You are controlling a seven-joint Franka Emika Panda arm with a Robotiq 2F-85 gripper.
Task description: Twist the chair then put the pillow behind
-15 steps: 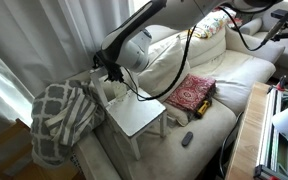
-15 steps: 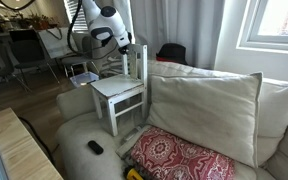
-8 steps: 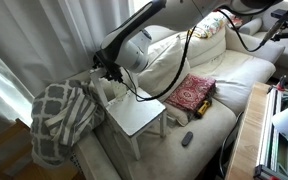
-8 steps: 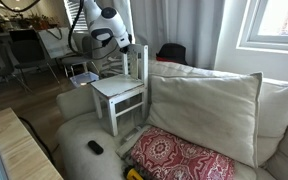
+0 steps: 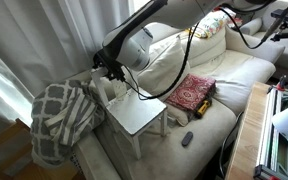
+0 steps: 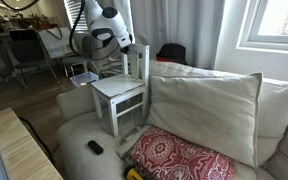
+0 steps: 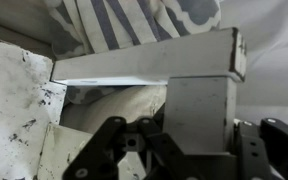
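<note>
The small white chair (image 5: 136,117) stands on the sofa, and in both exterior views its slatted back is toward the sofa's backrest. My gripper (image 5: 106,75) is at the top of the chair's back (image 6: 124,45). In the wrist view the gripper (image 7: 197,130) is shut on the white top rail of the chair's back, beside an upright post. The large cream pillow (image 6: 204,110) leans upright against the sofa back beside the chair (image 5: 179,60), apart from the gripper.
A red patterned cushion (image 5: 191,93) lies flat on the sofa seat (image 6: 179,158). A grey-and-white lattice throw (image 5: 59,115) hangs over the backrest behind the chair (image 7: 134,20). A black remote (image 5: 187,139) lies near the sofa's front edge. A wooden table edge (image 6: 14,150) stands in front.
The jaws have closed from wide open onto the chair's top rail. The arm and the chair have hardly moved.
</note>
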